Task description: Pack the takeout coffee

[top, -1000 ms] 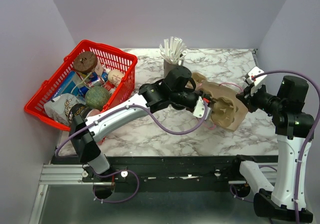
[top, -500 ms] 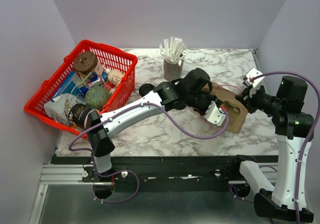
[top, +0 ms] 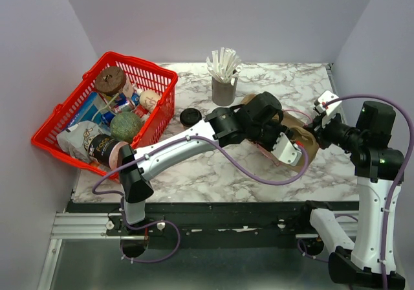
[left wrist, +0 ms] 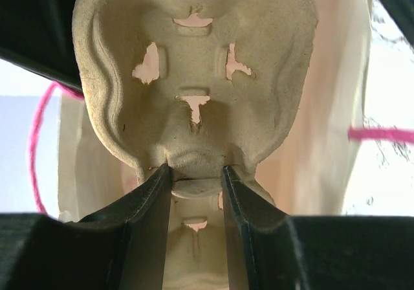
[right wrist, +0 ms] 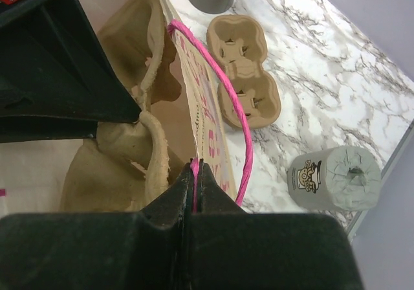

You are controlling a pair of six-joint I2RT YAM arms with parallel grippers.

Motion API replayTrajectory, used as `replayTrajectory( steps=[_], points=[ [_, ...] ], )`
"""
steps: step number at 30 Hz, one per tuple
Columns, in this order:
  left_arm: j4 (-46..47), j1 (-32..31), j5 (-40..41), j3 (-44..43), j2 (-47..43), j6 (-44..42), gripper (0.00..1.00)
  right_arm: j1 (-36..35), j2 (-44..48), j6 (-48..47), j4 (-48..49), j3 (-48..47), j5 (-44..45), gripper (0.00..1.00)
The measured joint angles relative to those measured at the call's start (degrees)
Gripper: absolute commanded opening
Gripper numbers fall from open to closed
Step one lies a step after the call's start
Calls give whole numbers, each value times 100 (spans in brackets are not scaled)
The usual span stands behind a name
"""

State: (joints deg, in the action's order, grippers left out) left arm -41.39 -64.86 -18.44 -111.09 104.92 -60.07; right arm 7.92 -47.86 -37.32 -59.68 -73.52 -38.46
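Bagging step in hand, by the look of it. Holding the paper bag (right wrist: 210, 125) up at 3 o'clock of the table (top: 213, 173) by its pink handle (right wrist: 240, 112), with the right gripper (right wrist: 194, 166) pinched fully shut on that cord. Feeding the pulp carrier (left wrist: 194, 76) into the bag's mouth with the left gripper (left wrist: 197, 173), jaws drawn in partway and clamped on the thin waist between the two wells. Leaving the coffee itself outside so far: what looks like the cup, black lid (top: 190, 116) on, upright at about 10 o'clock, just beside the basket.

Next, probably: press the carrier down until seated flat on the bag's floor, release, back straight out without snagging the cord, then go for the lidded cup.

Little slack inside the bag, with carrier walls close to its sides. Hemmed in by walls at 9, 12 and 3 o'clock. Open marble toward 6 o'clock, between bag and arm bases. Red basket (top: 144, 65) filling 9 o'clock; grey cup of white sticks (top: 224, 90) at 12 o'clock; spare carrier (right wrist: 246, 70) near it.
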Motion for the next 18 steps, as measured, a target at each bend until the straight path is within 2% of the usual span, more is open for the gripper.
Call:
replayTrajectory(
  steps=[11,18],
  points=[
    [-667,-131,669,-492,476,-188,0,-7,4,26,-13,2,-7,1],
    [-850,-223,787,-538,623,-201,0,-35,116,28,-48,101,-44,1]
  ],
)
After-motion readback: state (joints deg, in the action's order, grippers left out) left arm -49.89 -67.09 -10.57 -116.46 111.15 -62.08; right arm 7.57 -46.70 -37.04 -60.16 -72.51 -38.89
